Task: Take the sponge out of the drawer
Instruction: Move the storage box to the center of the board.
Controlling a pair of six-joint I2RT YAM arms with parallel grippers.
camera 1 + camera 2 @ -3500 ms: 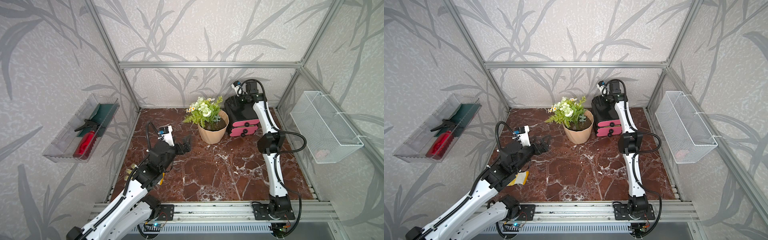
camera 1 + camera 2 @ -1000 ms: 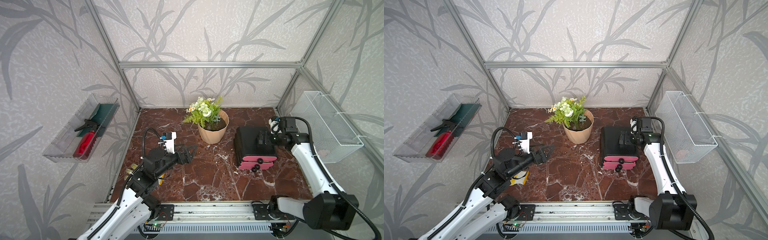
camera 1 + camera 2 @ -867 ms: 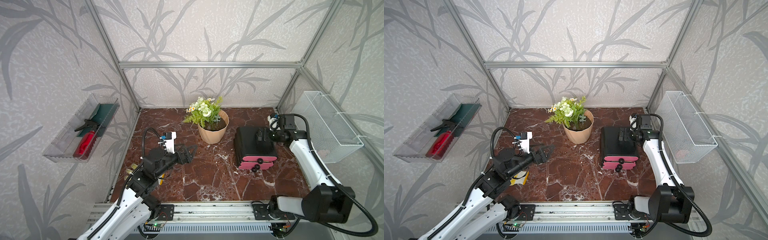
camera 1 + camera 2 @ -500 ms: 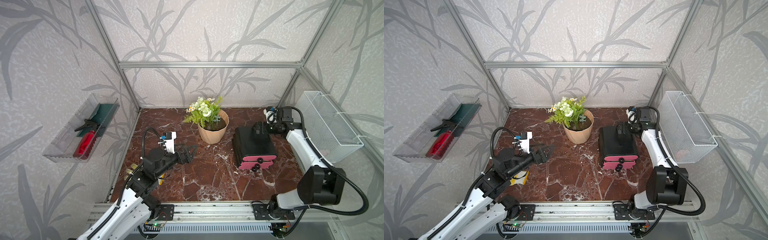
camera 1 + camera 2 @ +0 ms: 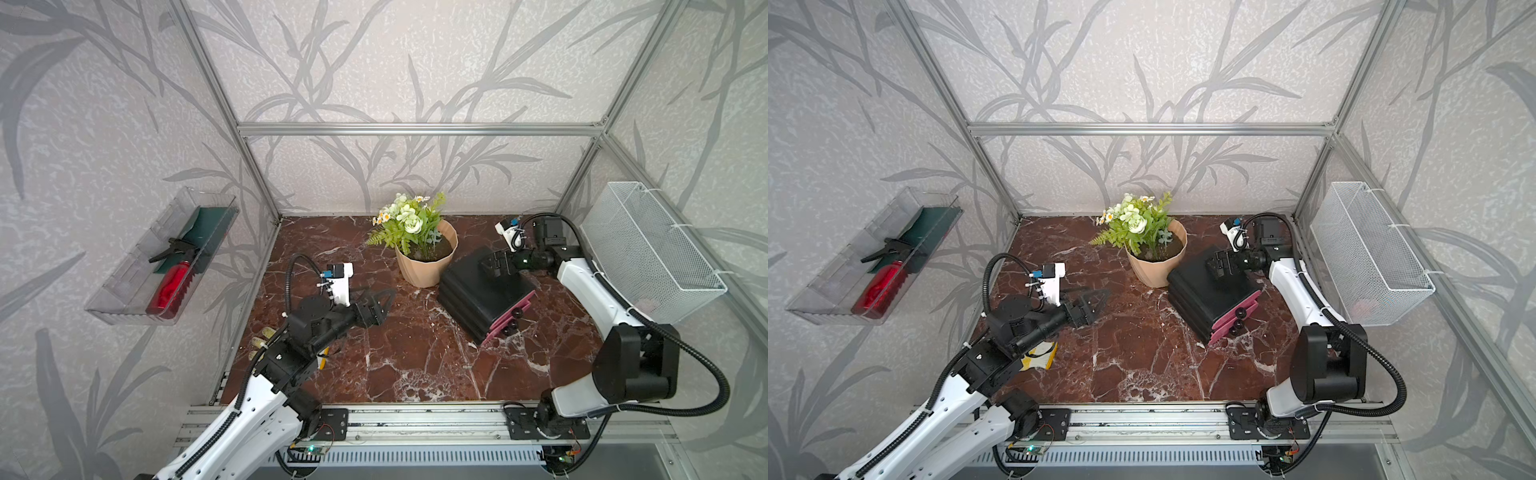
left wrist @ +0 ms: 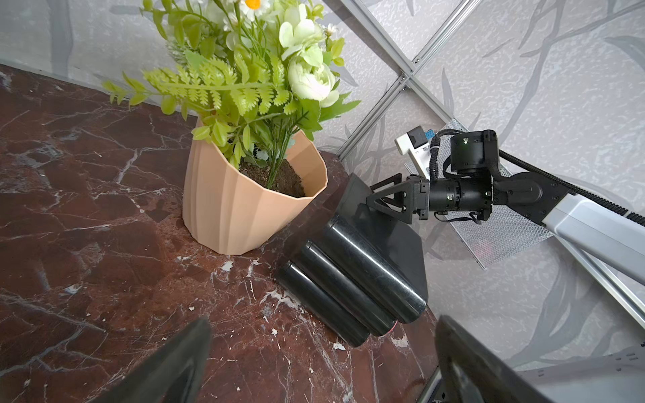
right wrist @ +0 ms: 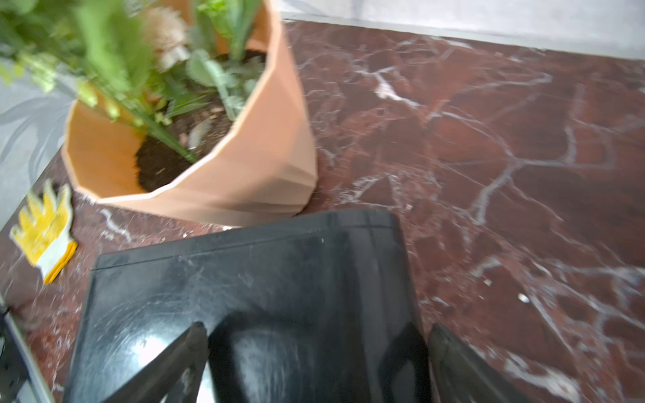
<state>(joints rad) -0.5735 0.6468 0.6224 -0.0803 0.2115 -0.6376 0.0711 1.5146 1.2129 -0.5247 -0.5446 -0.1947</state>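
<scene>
The black drawer unit lies under the spread right gripper, flowerpot just beside it; the left gripper hovers, also spread.

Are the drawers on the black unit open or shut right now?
Shut: the pink drawer fronts sit flush against the black unit, none pulled out.

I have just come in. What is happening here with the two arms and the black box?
The right gripper, jaws open, is at the rear top of the black drawer unit, which stands askew on the table beside the flower pot. Whether it touches is unclear. The pink drawers look shut, and no sponge is visible. The left gripper hovers open over the table, holding nothing.
</scene>
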